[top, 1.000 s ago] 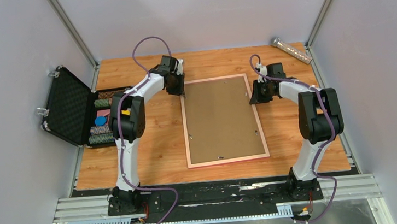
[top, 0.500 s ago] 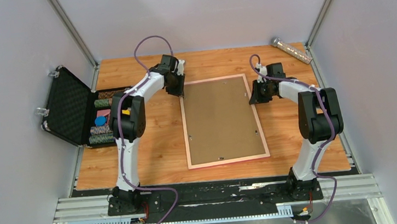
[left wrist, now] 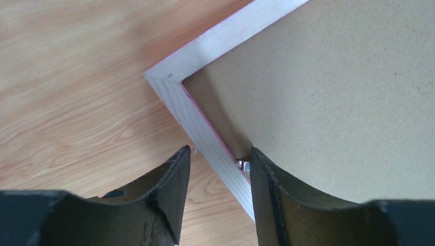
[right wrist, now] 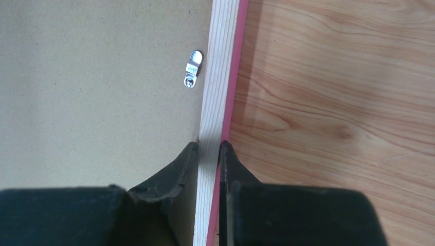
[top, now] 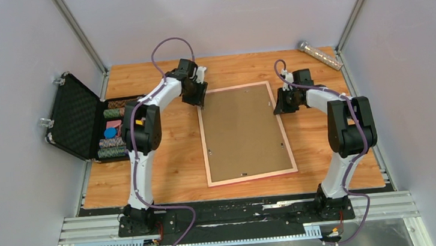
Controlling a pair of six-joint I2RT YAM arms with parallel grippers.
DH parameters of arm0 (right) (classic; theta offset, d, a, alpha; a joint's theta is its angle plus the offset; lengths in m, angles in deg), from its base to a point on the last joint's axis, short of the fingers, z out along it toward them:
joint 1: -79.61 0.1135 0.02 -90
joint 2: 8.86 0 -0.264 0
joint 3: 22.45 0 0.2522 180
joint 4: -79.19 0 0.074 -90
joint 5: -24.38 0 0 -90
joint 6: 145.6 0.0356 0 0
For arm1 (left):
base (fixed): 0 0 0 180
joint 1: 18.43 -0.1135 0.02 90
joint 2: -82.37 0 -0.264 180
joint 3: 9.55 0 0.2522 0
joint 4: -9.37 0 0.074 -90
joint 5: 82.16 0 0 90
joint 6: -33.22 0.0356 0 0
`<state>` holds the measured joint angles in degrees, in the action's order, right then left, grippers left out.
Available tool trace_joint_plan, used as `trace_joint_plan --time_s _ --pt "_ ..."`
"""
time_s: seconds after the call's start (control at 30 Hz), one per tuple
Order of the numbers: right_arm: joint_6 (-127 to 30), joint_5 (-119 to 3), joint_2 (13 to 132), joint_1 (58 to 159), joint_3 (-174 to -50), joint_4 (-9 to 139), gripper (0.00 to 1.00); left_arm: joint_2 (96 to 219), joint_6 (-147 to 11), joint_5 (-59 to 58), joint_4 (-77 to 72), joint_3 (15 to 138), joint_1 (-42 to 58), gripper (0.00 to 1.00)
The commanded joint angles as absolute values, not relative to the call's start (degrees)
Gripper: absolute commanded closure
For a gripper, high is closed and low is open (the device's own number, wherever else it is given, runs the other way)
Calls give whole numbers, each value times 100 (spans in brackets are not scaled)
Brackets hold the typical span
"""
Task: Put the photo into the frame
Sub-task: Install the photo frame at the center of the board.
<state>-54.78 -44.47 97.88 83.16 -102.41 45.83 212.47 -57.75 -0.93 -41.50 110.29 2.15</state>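
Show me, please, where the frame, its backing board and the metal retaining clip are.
frame (top: 251,177): top external view, near rail.
backing board (top: 243,132): top external view, centre of the board.
metal retaining clip (right wrist: 192,69): right wrist view, middle of the clip.

Only the back of the frame (top: 251,177) showing: face down, flat on the table (top: 165,164), mid-scene, long sides running near to far, near end skewed slightly right. Thin rails, pale bare wood behind, pink along the outer edge. Filled by a brown backing board (top: 243,132), small metal clip (right wrist: 192,68) beside the right rail.
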Motion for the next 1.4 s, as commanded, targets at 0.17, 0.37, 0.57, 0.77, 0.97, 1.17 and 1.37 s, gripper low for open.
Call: trace_joint_plan --time_s 0.17,0.37,0.57,0.77,0.97,1.17,1.37 --pt "-5318 -4502 9969 8305 -10301 4501 100 21393 -5754 -49 -4778 11349 292 25" --pt "-5173 -4531 9951 8312 -10275 4508 100 21144 -5901 -35 -4745 11271 284 14" --pt "-5043 -4540 9937 8311 -10251 4506 100 20664 -5987 -167 -4684 11026 247 9" --pt "-4910 -4606 9889 8304 -10248 4507 100 20244 -5926 -248 -4669 10788 215 4" --pt "-4686 -4654 9775 8308 -10240 4518 100 19923 -5751 -291 -4767 10514 170 0" --pt "-4308 -4509 9811 8262 -10326 4520 100 19525 -5483 -355 -4858 10078 169 0" --pt "-3970 -4364 9904 8180 -10464 4577 100 19187 -5437 -605 -4883 9634 169 0"
